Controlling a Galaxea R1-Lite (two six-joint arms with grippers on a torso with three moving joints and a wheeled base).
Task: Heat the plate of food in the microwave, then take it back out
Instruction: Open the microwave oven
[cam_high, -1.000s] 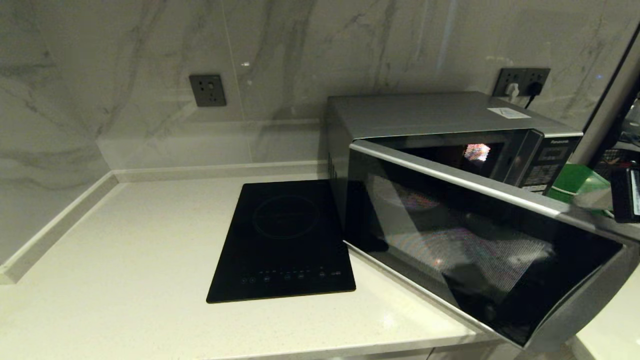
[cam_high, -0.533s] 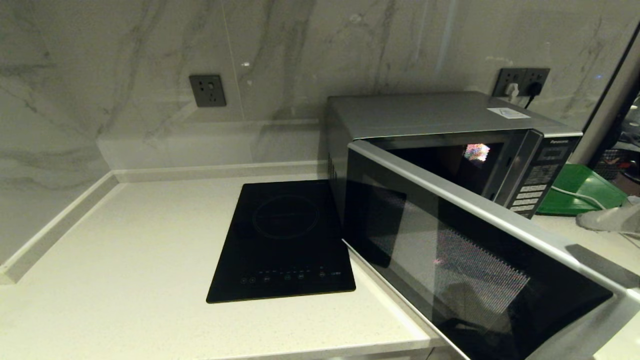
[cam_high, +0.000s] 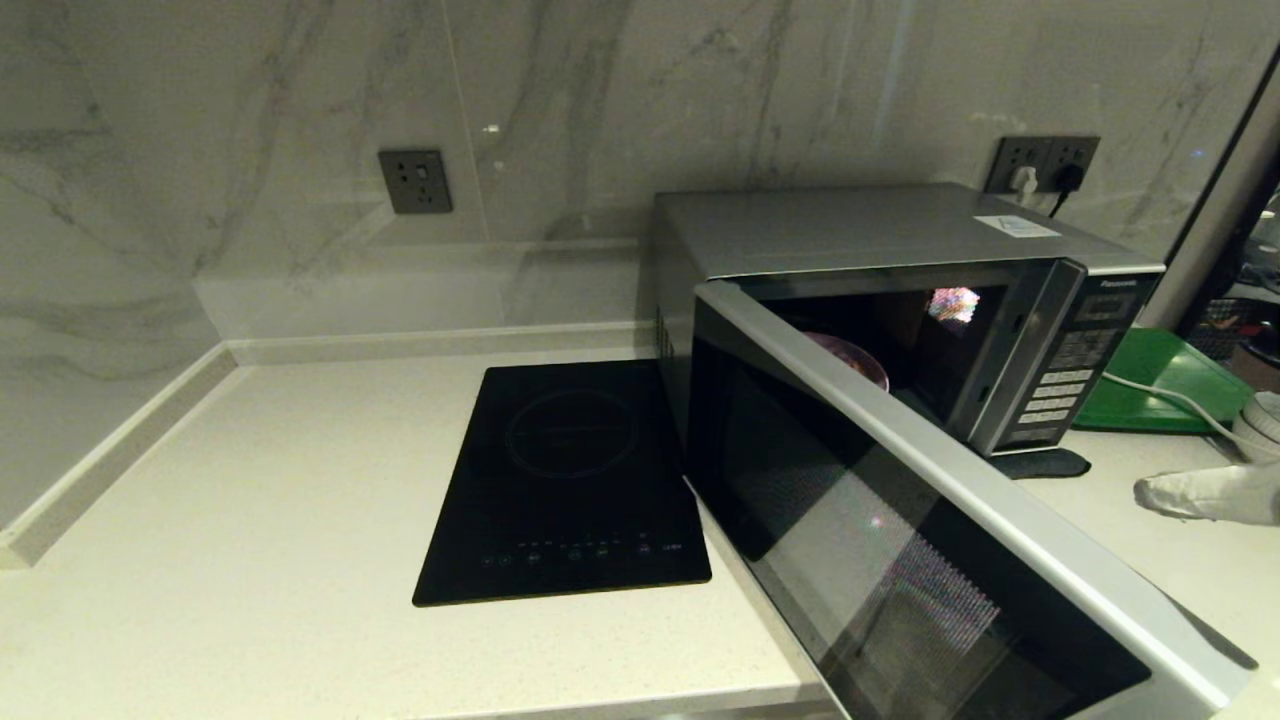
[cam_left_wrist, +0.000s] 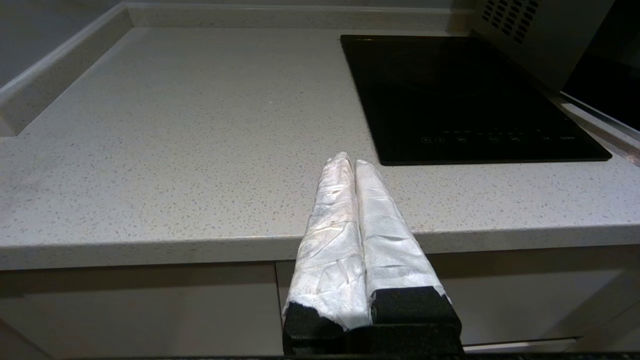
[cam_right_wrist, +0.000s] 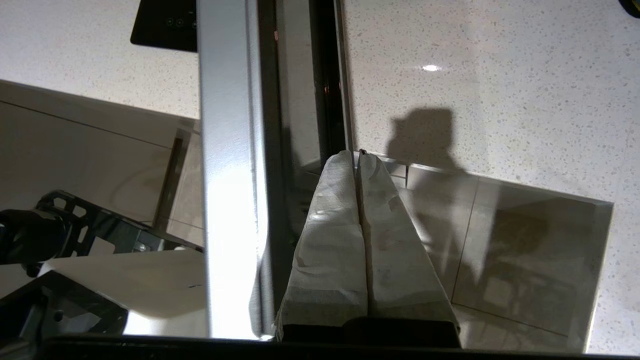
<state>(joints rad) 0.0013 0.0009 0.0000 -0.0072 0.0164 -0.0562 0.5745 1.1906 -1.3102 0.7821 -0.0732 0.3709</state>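
Looking into the microwave (cam_high: 900, 240), I see the plate of food (cam_high: 850, 358) inside, upper centre, behind the half-open door. My right gripper (cam_high: 1150, 492), fingers pressed together, sits right of it and nearer; both its wrist view and the head view show the door edge. Left gripper (cam_left_wrist: 350, 162), also closed, idles over the desk (cam_left_wrist: 175, 125) edge.

A flat black induction cooktop (cam_high: 565, 480) lies on the pale speckled counter (cam_high: 250, 520). Behind the cooktop, a dark wall socket (cam_high: 415, 180) sits on the marble wall. Far right of the cooktop lies a green tray (cam_high: 1160, 380), with a double socket (cam_high: 1045, 165) above it.
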